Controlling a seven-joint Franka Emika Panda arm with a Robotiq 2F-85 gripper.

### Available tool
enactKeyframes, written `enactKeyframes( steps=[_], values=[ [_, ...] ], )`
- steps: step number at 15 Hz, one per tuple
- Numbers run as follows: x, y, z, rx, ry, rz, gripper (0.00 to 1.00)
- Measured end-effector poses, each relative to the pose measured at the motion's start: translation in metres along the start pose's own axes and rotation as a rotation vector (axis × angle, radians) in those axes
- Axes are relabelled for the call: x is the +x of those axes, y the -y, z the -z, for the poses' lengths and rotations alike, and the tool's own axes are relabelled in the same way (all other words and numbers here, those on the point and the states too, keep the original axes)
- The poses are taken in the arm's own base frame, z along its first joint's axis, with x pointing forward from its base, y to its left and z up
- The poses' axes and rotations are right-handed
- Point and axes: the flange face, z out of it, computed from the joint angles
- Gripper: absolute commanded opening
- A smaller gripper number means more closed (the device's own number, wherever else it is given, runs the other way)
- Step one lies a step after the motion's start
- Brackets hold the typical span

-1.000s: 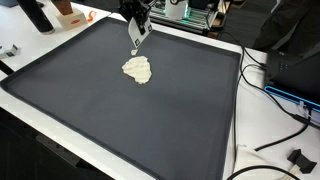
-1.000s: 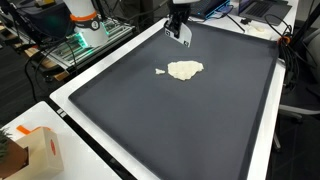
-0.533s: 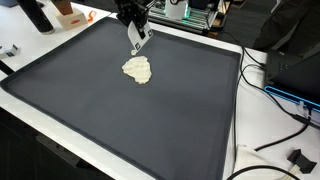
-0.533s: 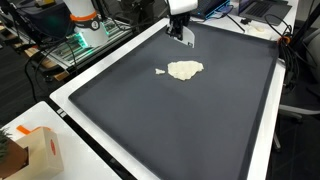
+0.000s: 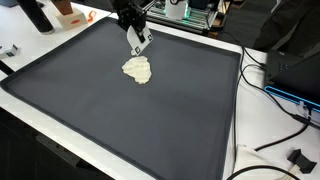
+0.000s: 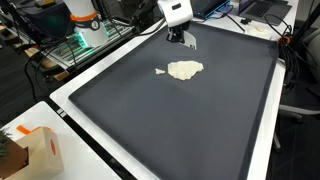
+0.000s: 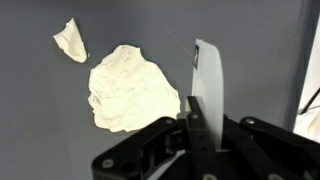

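Your gripper (image 5: 137, 36) is clenched on a thin white flat strip (image 7: 207, 80). It looks light, stiffish, likely slippery, so pinch its broad faces. Just below it, a soft cream crumpled patch (image 7: 128, 88) lies on the dark grey mat (image 5: 150, 120).

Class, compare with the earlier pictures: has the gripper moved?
Yes, slightly. The upper part of the gripper, shut on a white strip, has shifted left and down against the far edge of the black mat.
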Motion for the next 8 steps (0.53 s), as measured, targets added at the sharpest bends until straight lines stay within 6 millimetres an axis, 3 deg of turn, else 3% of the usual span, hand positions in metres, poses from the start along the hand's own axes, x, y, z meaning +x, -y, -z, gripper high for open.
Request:
enactKeyframes(
  steps=[8],
  values=[
    [-0.002, -0.025, -0.012, 0.076, -0.019, -0.03, 0.01]
  ],
)
